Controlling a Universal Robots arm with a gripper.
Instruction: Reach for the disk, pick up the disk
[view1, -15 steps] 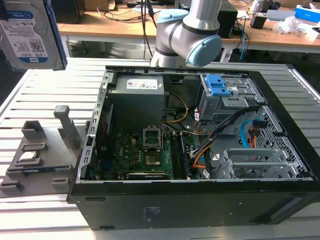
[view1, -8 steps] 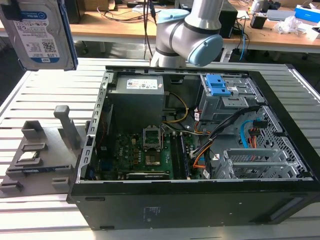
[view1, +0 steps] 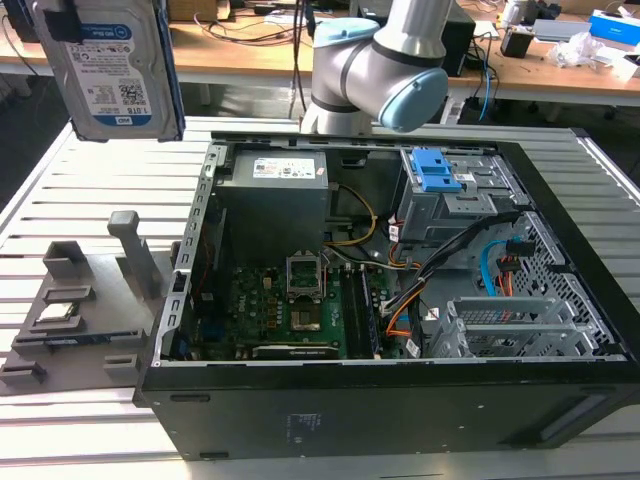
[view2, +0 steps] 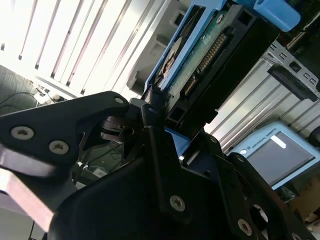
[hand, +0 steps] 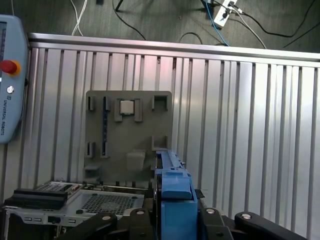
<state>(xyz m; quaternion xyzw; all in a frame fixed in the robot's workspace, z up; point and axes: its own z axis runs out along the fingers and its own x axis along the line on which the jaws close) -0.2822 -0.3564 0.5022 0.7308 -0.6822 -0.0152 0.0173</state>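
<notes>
- Gripper (view2: 162, 127) clamped on disk (view1: 110, 65), which sits between its black fingers (hand: 100, 223).
- Disk lifted clear of grey tray (view1: 95, 300) beside open case (view1: 350, 405).

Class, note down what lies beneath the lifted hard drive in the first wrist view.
Beneath the disk lies a gray holder plate carrying a small silver chip, on the slatted table. The disk covers part of the plate's edge, so anything there is hidden.

Blue-railed disk (hand: 175, 196) near gray fixture plate (hand: 131, 137)
</notes>
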